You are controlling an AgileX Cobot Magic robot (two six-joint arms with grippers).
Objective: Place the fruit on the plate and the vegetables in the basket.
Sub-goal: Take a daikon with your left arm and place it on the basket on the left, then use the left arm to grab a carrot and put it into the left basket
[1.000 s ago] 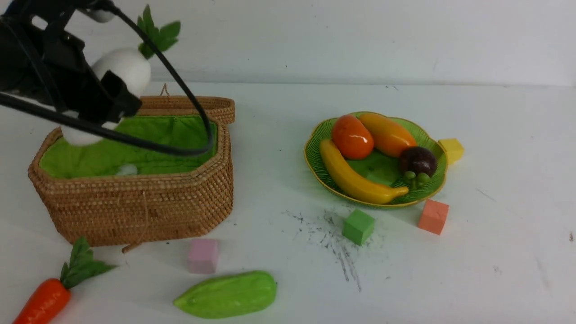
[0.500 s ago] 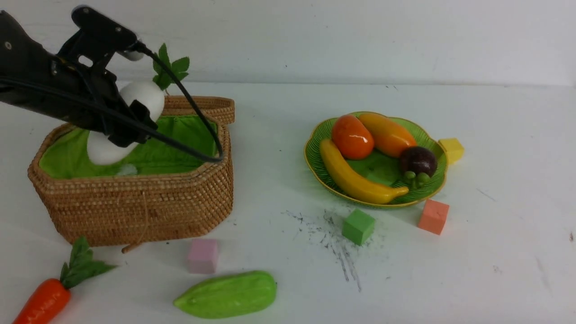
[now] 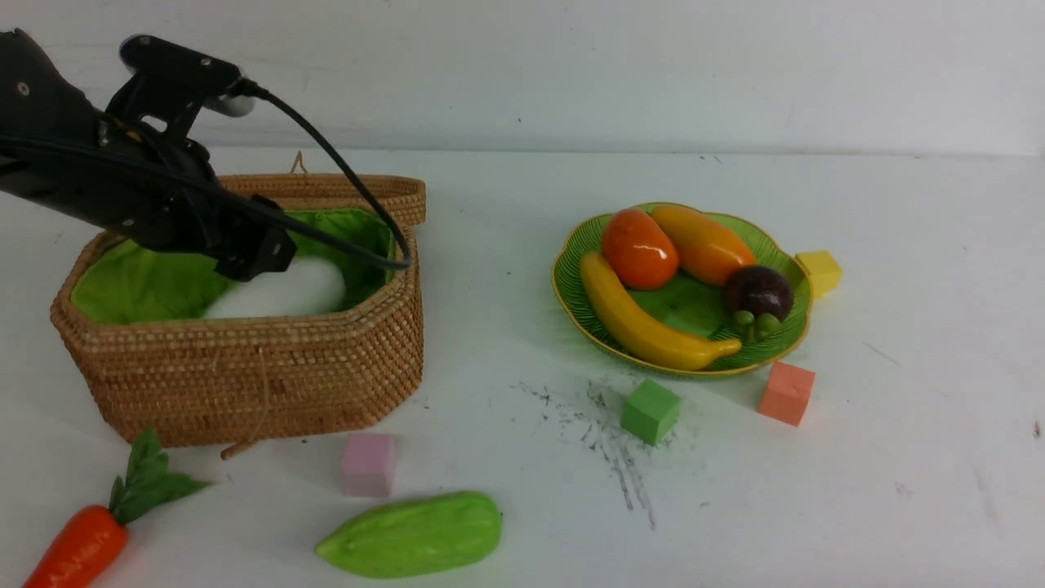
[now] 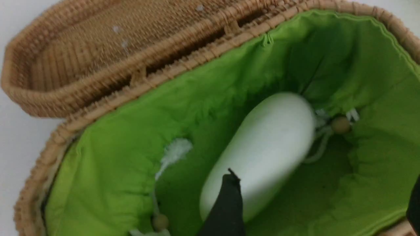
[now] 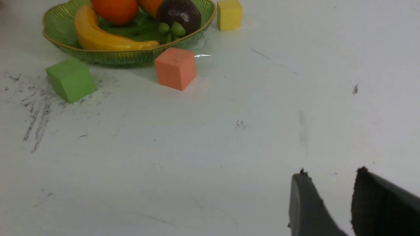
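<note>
Left gripper (image 4: 321,205): fingers apart | white radish (image 4: 262,150): inside basket (image 3: 245,367), seemingly released

Nothing readable shows in any of the three views: no text, label, brand, number or sign can be made out

Partly Out of Sight

In the front view, the carrot (image 3: 79,545) is cut off at the lower left edge. The left arm (image 3: 106,163), cropped at the left edge, hides part of the basket (image 3: 245,376) and of the radish (image 3: 286,287). In the left wrist view the radish is blurred, its leaves (image 4: 323,62) dark and smeared. In the right wrist view, the top edge crops the plate (image 5: 131,58), persimmon (image 5: 116,9) and mango (image 5: 149,6).
</note>
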